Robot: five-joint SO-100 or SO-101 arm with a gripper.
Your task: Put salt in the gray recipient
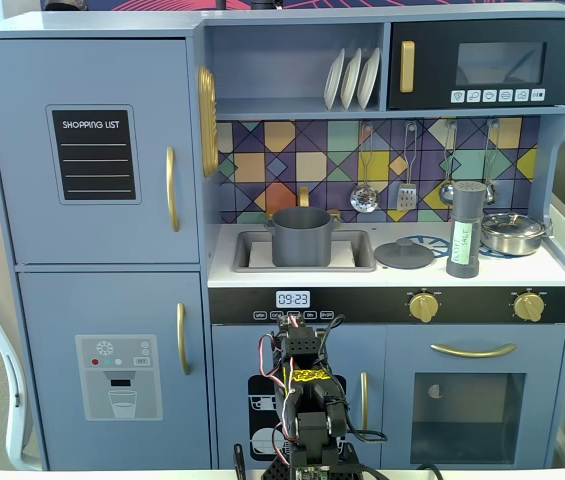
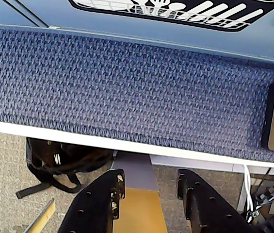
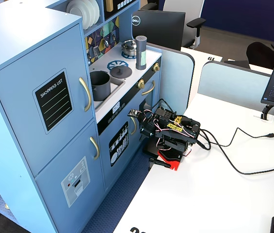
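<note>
Toy-kitchen surface (image 1: pixel 562 272): salt (image 1: pixel 465 229) upright near steel pan (image 1: pixel 513 233) | gray recipient (image 1: pixel 301 236) in sink | claw (image 2: pixel 149 187) spread, empty

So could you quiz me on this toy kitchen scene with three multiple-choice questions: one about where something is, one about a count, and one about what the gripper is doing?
1. Where does the gray recipient stand?
A. In the sink
B. On the stove
C. On the plate shelf

2. How many white plates stand on the top shelf?
A. One
B. Three
C. Six

3. What state is the gripper in?
A. Shut on the salt
B. Shut on a ladle
C. Open and holding nothing

Answers:
1. A: in both fixed views the pot sits in the sink basin, left of the flat gray lid.
2. B: three plates stand upright side by side in a fixed view.
3. C: the wrist view shows an empty gap between the fingers, while the salt stands on the stove top near the steel pan.
</note>
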